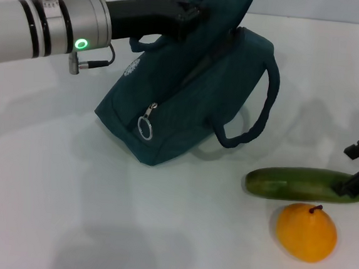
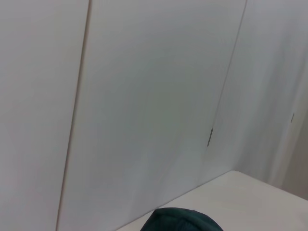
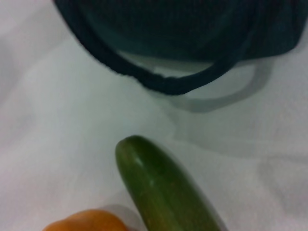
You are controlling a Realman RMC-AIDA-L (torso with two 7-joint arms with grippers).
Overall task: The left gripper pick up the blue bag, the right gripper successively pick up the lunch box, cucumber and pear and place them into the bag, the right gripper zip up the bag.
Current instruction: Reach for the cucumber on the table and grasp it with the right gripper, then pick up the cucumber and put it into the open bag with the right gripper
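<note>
My left gripper (image 1: 189, 14) is shut on the top of the blue bag (image 1: 182, 103) and holds it lifted and tilted, its low corner on the table. The bag's zipper ring pull (image 1: 145, 128) hangs on its front, and one loop handle (image 1: 256, 116) droops to the right. A bit of the bag (image 2: 183, 220) shows in the left wrist view. The cucumber (image 1: 294, 183) lies on the table right of the bag, with the pear (image 1: 306, 232) just in front of it. My right gripper (image 1: 354, 169) is open, low over the cucumber's right end. The right wrist view shows the cucumber (image 3: 163, 192), the pear (image 3: 86, 221) and the bag's handle (image 3: 168, 82). The lunch box is out of view.
The white table (image 1: 48, 192) spreads to the front and left. A white panelled wall (image 2: 144, 96) stands behind the table.
</note>
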